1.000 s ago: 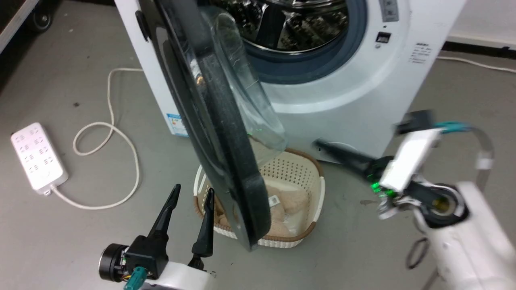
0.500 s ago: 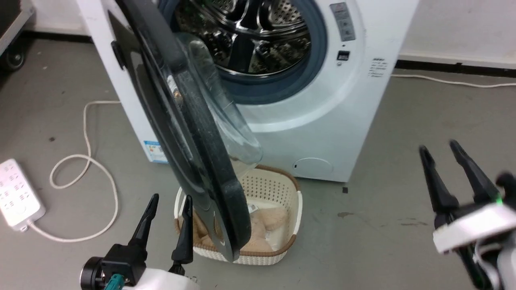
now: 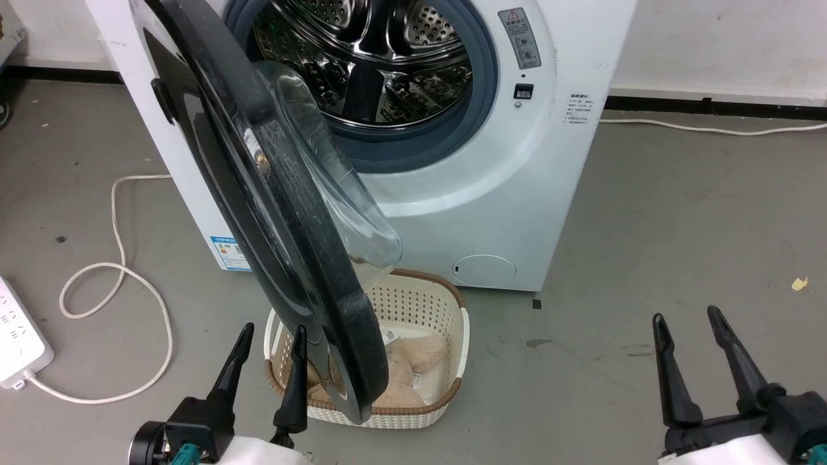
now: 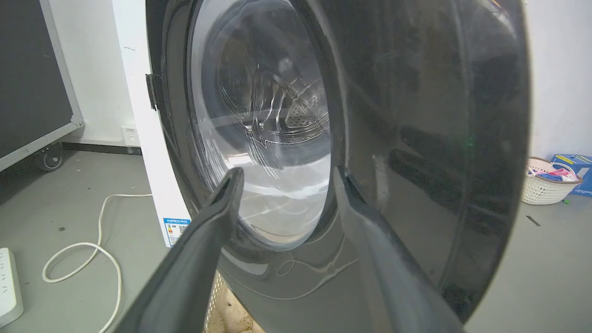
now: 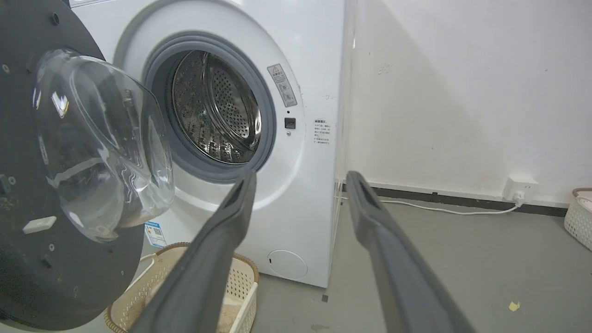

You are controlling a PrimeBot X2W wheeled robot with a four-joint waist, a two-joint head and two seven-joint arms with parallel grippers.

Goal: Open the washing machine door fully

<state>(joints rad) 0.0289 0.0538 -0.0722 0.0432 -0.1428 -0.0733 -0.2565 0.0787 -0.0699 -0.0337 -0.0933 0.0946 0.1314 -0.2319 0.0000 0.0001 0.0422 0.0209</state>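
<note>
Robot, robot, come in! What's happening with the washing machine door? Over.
Left gripper open, empty, facing the washing machine door. Right gripper open, empty, well clear. Door swung wide, drum mouth uncovered. Basket sits beneath its lower edge.

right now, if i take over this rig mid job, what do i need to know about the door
Left gripper: open, empty, low beside the door, fingers pointing at its outer face; I can't tell if they touch.
Right gripper: open, empty, far off to the right above the floor.
Door: swung out from the machine, over a basket; drum mouth uncovered.
Done: unlatched and swung wide.
Left: probably a further push outward, if the hinge allows; its limit isn't visible.
</note>
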